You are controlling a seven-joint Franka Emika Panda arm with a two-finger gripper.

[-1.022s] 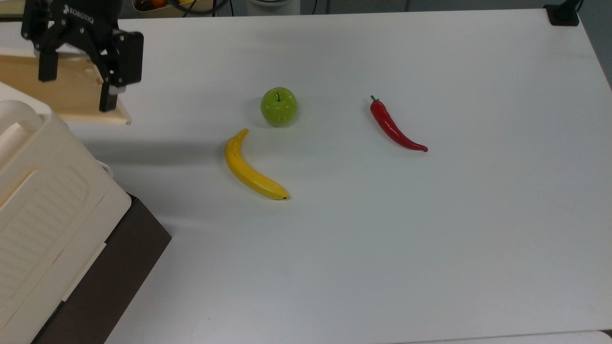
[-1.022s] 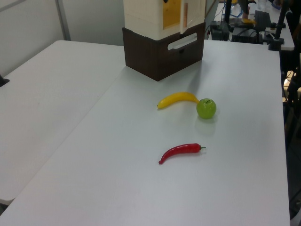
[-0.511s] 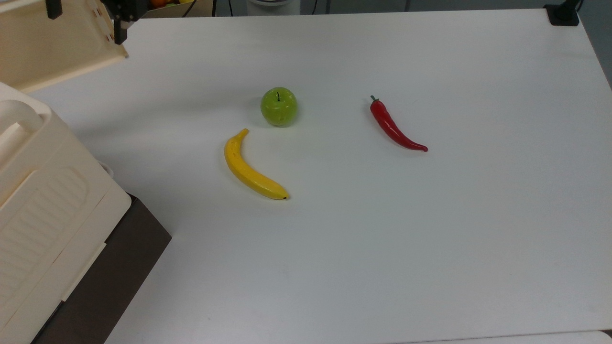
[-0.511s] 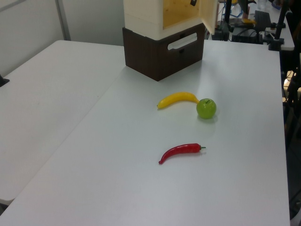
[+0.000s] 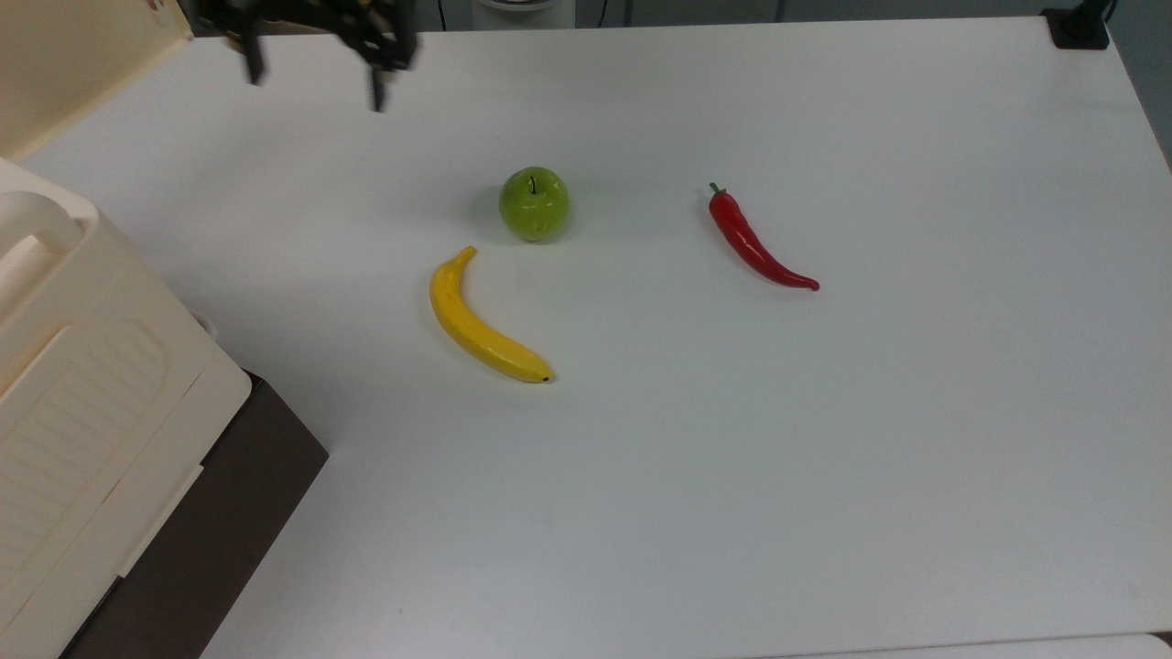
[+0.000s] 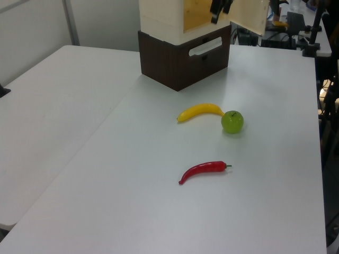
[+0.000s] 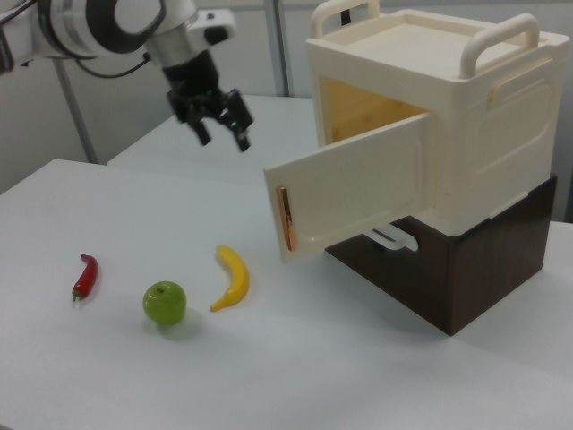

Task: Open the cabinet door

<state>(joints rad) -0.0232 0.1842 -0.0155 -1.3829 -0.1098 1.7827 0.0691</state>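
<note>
The cream cabinet stands on a dark brown base at the right view's right. Its ribbed side fills the top view's lower left corner. The cabinet door stands swung wide open, baring a tan inside. The door's panel also shows at the top view's upper left and at the left view's top. My gripper hangs open in the air, apart from the door, holding nothing. It is near the table's far edge and in front of the opening.
On the white table lie a green apple, a yellow banana and a red chilli. All three are in the middle, away from the cabinet. A second table adjoins on the left view's left.
The door has swung further open. My gripper has come off the door's edge and moved toward the top view's right, now free of it.
</note>
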